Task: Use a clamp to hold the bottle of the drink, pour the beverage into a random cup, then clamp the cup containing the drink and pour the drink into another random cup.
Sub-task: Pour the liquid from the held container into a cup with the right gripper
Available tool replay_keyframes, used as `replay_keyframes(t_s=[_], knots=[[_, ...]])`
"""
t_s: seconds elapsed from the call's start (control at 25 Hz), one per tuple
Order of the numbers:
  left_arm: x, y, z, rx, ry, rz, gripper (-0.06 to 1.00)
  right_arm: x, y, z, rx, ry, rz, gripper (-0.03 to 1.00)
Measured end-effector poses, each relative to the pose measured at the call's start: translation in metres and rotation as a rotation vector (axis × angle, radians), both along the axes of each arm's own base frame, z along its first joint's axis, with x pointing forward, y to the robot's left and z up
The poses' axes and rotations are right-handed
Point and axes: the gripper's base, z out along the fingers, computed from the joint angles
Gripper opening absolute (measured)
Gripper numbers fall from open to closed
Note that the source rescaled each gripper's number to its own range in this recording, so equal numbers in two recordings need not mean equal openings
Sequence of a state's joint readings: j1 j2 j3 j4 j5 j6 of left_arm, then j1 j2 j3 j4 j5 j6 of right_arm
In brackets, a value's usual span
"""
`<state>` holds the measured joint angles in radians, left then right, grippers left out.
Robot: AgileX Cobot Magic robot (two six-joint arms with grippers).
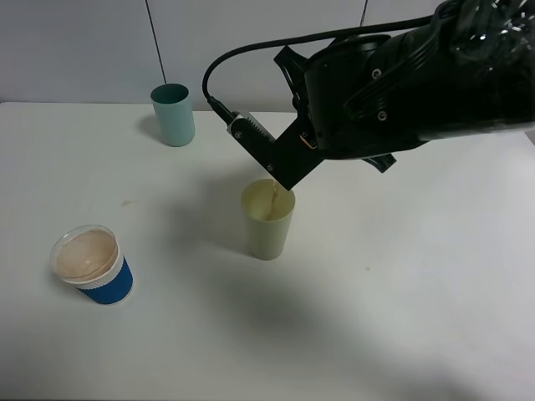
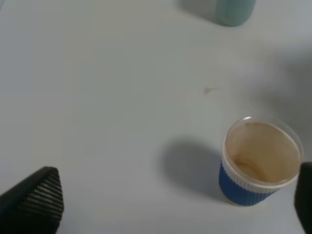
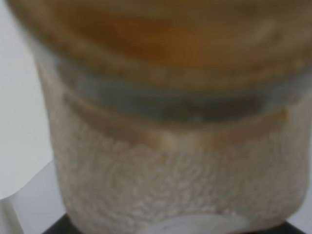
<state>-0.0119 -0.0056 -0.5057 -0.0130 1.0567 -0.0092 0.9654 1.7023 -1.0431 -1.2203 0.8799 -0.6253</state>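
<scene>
The pale yellow-green cup [image 1: 268,227] stands upright mid-table. Directly above its rim my right gripper [image 1: 284,171] points down-left, shut on the tilted bottle [image 3: 175,146], which the arm hides in the high view. The bottle fills the right wrist view, blurred, with brown beverage [image 3: 185,44] inside. A thin brown stream [image 1: 273,190] falls into the cup, where liquid shows. The teal cup [image 1: 173,114] [image 2: 235,10] stands at the back left. My left gripper [image 2: 170,204] hovers open and empty over the table, its fingertips [image 2: 36,200] near the blue-sleeved cup.
A squat white cup with a blue sleeve [image 1: 92,266] [image 2: 261,163] sits at the front left, stained brown inside. A small brown spot [image 2: 210,90] marks the white table [image 1: 401,284]. The bulky right arm [image 1: 418,75] overhangs the back right.
</scene>
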Motion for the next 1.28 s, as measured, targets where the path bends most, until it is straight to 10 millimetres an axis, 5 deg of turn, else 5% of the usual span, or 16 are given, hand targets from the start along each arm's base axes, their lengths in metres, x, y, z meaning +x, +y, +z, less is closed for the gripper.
replay_keyframes(t_s=[1.28], knots=[[0.0, 0.0, 0.0, 0.0, 0.0, 0.0, 0.87, 0.003, 0.006, -0.009, -0.049, -0.013, 0.043, 0.01]])
